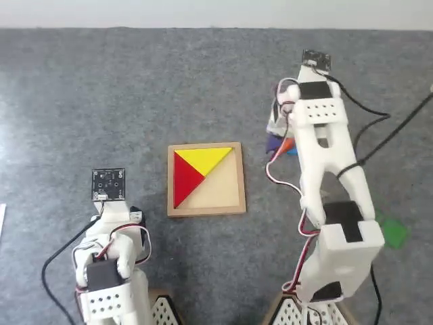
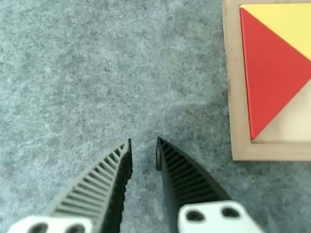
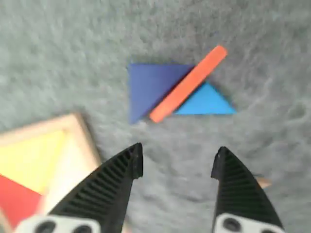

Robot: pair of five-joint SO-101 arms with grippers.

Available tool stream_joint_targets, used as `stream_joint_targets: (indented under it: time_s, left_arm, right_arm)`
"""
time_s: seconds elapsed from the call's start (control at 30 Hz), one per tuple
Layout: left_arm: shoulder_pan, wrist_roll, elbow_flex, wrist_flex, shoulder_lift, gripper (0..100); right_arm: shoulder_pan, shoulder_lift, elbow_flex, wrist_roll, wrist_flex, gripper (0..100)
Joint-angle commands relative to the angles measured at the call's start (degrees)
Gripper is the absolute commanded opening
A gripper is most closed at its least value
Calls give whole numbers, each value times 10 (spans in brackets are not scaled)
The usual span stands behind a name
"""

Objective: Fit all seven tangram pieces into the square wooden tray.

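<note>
i'm watching my right gripper (image 3: 179,152) hovering, fingers (image 3: 119,179) spread, near an orange piece (image 3: 187,84) slanting across a dark blue triangle (image 3: 145,87) and a light blue triangle (image 3: 206,101).

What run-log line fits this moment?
square wooden tray: red triangle, yellow triangle in | right gripper: open, near dark blue triangle | left gripper: open

We see a fuzzy grey cloth tabletop (image 1: 81,101), a smooth matt wooden tray (image 1: 206,212), a satin-smooth red piece (image 1: 184,179) and yellow piece (image 1: 203,158), and ribbed black plastic on the left tool (image 2: 144,145).
</note>
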Motion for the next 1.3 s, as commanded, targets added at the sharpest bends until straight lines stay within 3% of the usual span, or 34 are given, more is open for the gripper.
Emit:
stream_joint_targets:
  time_s: [0.0,0.4,0.6,1.27]
  left_arm:
    - [0,-1,-7,2,-11,82]
    - [0,-1,-7,2,-11,82]
    - [0,-1,-7,2,-11,82]
    - [0,-1,-7,2,-11,82]
  right_arm:
    - [-2,22,-42,-75,-25,238]
    - [45,116,-58,-80,-46,225]
    - [49,162,-69,-71,-39,38]
    - [66,77,-100,102,87,7]
